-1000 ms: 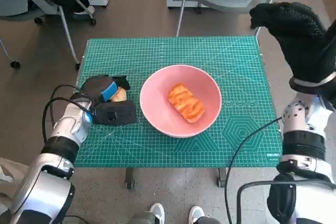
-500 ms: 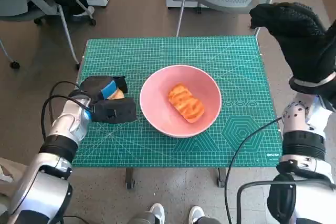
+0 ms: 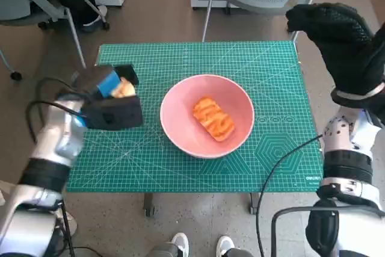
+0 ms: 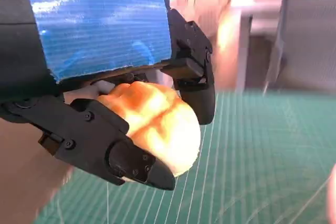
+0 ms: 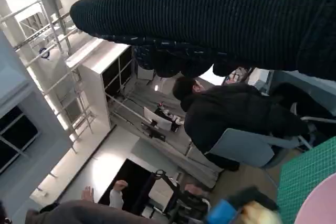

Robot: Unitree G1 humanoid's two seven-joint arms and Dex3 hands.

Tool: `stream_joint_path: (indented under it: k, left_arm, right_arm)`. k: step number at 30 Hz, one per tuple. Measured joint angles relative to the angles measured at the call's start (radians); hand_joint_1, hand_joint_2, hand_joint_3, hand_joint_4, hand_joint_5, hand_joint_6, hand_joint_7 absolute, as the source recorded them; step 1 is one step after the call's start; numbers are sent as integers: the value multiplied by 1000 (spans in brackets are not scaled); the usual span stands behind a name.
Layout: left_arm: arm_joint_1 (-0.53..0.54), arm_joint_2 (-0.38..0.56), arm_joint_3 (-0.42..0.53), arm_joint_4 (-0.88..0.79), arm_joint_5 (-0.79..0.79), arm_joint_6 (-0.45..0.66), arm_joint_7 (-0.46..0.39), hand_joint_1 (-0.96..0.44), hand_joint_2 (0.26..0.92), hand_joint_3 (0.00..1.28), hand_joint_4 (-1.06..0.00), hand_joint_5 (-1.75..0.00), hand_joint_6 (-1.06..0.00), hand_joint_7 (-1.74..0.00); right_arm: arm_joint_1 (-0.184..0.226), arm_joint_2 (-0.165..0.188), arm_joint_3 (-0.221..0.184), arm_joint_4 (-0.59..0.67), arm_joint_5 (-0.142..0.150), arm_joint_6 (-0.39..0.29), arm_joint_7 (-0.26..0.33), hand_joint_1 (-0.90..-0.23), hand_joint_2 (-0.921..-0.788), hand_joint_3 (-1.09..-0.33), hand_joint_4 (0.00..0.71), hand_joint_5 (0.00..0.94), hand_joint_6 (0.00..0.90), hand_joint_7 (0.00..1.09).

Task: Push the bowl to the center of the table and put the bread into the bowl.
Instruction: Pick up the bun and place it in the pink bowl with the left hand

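Pink bowl, head view: the bowl [image 3: 206, 115] sits about mid-table on the green cutting mat [image 3: 198, 58], one orange-striped piece of bread [image 3: 213, 117] already inside it
Left hand, head view: the left hand [image 3: 111, 103] is just beside the bowl's rim on the robot's left side, lifted off the mat, a pale bread roll [image 3: 124, 88] showing at its tip
Right hand, head view: the right hand [image 3: 340, 43] is raised beyond the table's far right corner, touching nothing; fingers look loosely curled, holding nothing
Left wrist view: black fingers [image 4: 113, 145] wrap under and over the roll [image 4: 157, 121], pinching it firmly against the taped back; mat below, not touching
Right wrist view: only the glove [image 5: 220, 17] as a dark band; finger state cannot be told here; a person in dark clothes sits behind
Step in hand: bowl looks placed; this is the carry of the roll
Next move: likely swing the left hand over the bowl, lower, then let the fingers part above the first piece
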Motion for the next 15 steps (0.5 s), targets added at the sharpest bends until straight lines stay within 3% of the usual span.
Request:
stream_joint_path:
  k: [7, 15]
  left_arm:
    - [42, 35, 63, -237, -3, 27, -41, 1, 920, 78, -682, -1119, -611, -1231]
    - [41, 42, 98, -385, 5, 24, -54, 1, 920, 31, -742, -1036, -661, -1195]
  right_arm:
    - [0, 2, 0, 2, 0, 0, 0, -710, -921, -797, 237, 0, 284, 10]
    - [0, 9, 2, 2, 0, 0, 0, -710, -921, -797, 238, 1, 282, 9]
